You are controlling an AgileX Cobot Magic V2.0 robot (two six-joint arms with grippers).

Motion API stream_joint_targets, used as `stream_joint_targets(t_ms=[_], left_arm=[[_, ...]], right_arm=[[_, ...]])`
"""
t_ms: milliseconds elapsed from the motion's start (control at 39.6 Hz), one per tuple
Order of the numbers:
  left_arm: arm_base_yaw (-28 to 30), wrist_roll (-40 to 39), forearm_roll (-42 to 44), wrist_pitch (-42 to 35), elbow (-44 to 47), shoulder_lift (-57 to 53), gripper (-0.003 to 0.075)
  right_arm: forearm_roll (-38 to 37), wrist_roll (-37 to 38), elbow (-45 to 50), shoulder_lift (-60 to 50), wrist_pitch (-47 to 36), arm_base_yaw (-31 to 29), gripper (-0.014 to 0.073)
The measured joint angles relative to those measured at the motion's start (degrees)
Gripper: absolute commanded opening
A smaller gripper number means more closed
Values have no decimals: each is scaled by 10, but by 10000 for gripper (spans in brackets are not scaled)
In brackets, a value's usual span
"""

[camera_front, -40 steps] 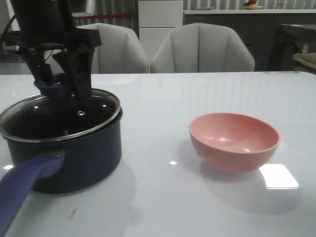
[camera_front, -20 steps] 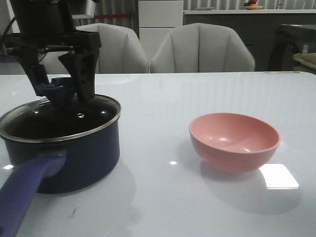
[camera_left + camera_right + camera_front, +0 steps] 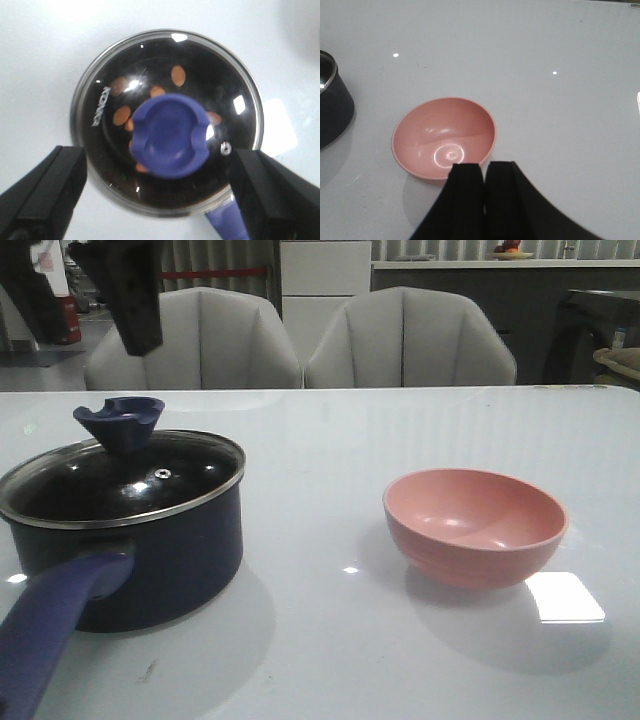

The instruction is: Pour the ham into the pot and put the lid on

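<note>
Since half a second earlier our left gripper (image 3: 159,192) had lifted clear of the knob, and its jaws stood wide apart, released, high above the pot (image 3: 150,560). The lid (image 3: 167,122) sat level on the pot's rim — directly below the spread jaws. Through the glass we saw the ham (image 3: 178,75), thin orange pieces scattered on the black bottom. Our right gripper (image 3: 484,187) had its jaws pressed together, grasping nothing, and the empty pink bowl (image 3: 445,137) stood just beyond their tips on the white worktop (image 3: 420,430), well apart from the pot.
</note>
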Motion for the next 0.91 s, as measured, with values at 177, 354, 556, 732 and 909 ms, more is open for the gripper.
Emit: stream_joint_targets(t_ms=[177, 354, 556, 732, 909], left_arm=[[0, 0, 3, -39, 84, -116, 606], [0, 0, 15, -96, 179, -237, 606], [0, 0, 32, -165, 293, -379, 606], [0, 0, 34, -240, 410, -516, 606], [0, 0, 34, -291, 515, -662, 583]], right_arm=[[0, 0, 0, 0, 0, 0, 144], [0, 0, 0, 0, 0, 0, 144], [0, 0, 0, 0, 0, 0, 146], [0, 0, 0, 0, 0, 0, 146], [0, 0, 0, 0, 0, 0, 146]])
